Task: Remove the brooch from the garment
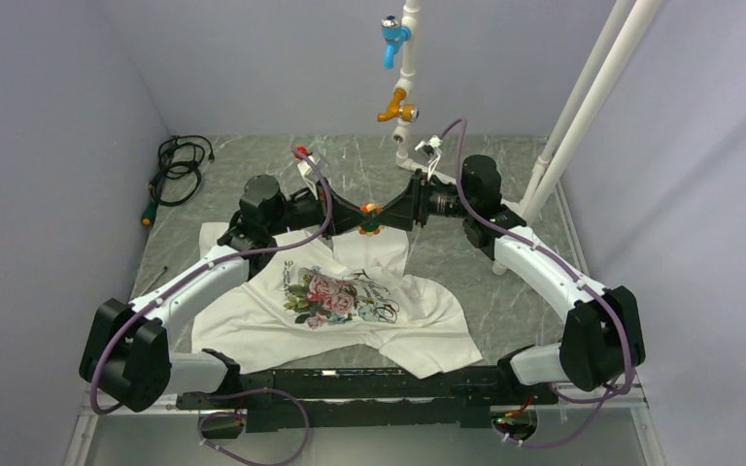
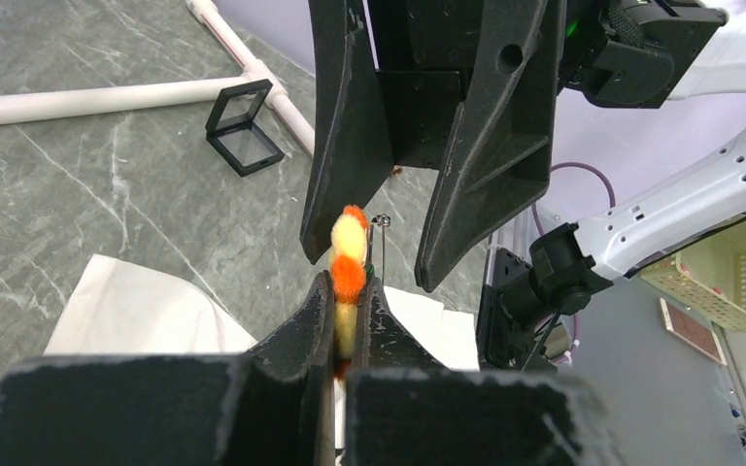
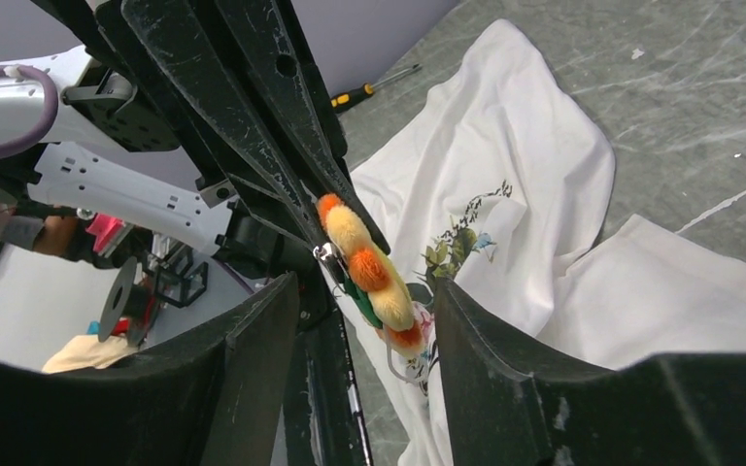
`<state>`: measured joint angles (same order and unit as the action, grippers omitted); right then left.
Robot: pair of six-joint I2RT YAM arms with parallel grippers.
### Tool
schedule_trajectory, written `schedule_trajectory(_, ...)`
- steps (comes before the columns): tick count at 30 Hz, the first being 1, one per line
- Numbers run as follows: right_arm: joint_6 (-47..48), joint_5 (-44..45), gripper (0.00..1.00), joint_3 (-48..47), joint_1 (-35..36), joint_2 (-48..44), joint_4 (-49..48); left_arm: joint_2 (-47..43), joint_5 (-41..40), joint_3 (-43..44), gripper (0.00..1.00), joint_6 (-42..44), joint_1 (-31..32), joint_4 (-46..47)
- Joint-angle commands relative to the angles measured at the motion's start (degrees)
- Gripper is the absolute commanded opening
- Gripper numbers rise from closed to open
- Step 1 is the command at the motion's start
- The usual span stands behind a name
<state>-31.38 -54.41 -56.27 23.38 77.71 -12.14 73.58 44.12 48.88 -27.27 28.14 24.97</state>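
Note:
The brooch (image 1: pixel 370 210) is a fuzzy orange-and-yellow flower with a green backing and a wire pin. My left gripper (image 2: pixel 349 282) is shut on the brooch (image 2: pixel 349 262) and holds it in the air above the collar of the garment (image 1: pixel 253 325), a white T-shirt with a rose print lying flat on the table. My right gripper (image 3: pixel 364 291) is open, its jaws on either side of the brooch (image 3: pixel 369 272) without touching it. The two grippers meet nose to nose in the top view, the right gripper (image 1: pixel 393 209) on the right.
A yellow-and-black screwdriver (image 3: pixel 374 87) lies beyond the shirt. A coiled black cable (image 1: pixel 177 167) lies at the back left. White pipes with taps (image 1: pixel 406 87) stand at the back. A small black frame (image 2: pixel 243 126) sits on the table near a pipe.

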Motion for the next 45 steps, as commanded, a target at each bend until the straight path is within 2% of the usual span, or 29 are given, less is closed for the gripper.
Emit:
schedule_trajectory(1, -0.4, 1.8, 0.54, -2.2, 0.2, 0.2, -2.9, -1.7, -0.8, 2.4, 0.0, 2.4, 0.7, 0.4)
schedule_trajectory(7, -1.3, 2.3, 0.37, -2.5, 0.2, 0.9, -2.9, -1.9, -0.9, 2.3, 0.0, 2.4, 0.9, 0.4)
schedule_trajectory(14, -1.7, 2.9, 0.35, -2.7, 0.2, 1.5, -2.7, -2.2, -1.3, 2.1, 0.0, 2.8, 1.0, 0.1)
schedule_trajectory(19, -1.5, 3.4, 0.29, -3.1, 0.2, 1.8, -1.7, -2.7, -1.5, 1.5, 0.0, 2.9, 1.0, 0.6)
schedule_trajectory(25, 0.2, 1.8, 0.26, -2.8, 0.2, 1.5, -1.2, -3.0, -2.2, 0.9, 0.0, 1.8, 0.8, 0.5)
schedule_trajectory(29, 2.3, -0.7, 0.29, -2.6, 0.2, 0.8, -1.1, -2.4, -2.2, 0.6, 0.0, -0.4, -0.2, 0.9)
schedule_trajectory(31, 3.6, -1.8, 0.39, -2.6, 0.2, 0.5, -0.6, -1.8, -1.8, 0.7, 0.0, -1.7, -0.8, 1.2)
schedule_trajectory(33, 5.0, -2.8, 0.52, -2.7, 0.2, 0.1, 0.4, -0.9, -0.2, 0.6, 0.0, -3.2, -1.5, 2.8)
schedule_trajectory(35, 5.8, -3.4, 0.59, -2.9, 0.1, -0.2, 1.5, -0.2, 1.6, 0.5, 0.0, -4.6, -2.0, 4.7)
schedule_trajectory(39, 6.8, -4.5, 0.59, -3.4, -0.3, -0.3, 3.0, 1.4, 6.1, 0.0, 0.0, -9.0, -2.8, 10.6)
schedule_trajectory(45, 4.2, -5.7, 0.48, -4.3, -1.4, 0.3, 0.4, 3.3, 10.5, 0.0, 0.0, -12.9, -2.8, 14.9)
